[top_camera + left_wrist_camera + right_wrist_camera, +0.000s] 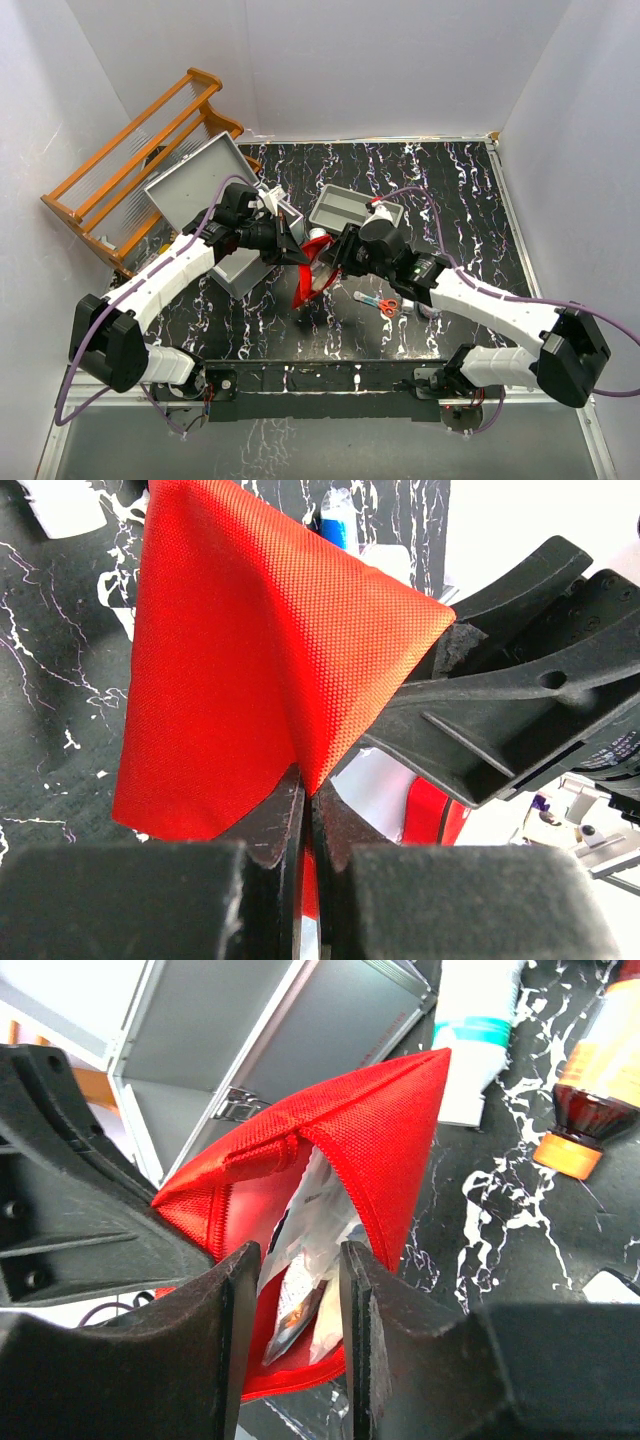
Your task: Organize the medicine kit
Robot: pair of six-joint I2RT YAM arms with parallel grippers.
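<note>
A red pouch (312, 272) gapes beside the 2-compartment grey tray (345, 208).

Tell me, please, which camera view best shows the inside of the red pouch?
The right wrist view: it looks into the open mouth of the red pouch, where packets show. The left wrist view gives only outer fabric, pinched in the left gripper. The top external view shows it small between the arms.

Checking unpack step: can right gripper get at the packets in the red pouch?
Probably yes: left gripper pinches the pouch, its mouth gapes, and right gripper straddles the packets inside.
</note>
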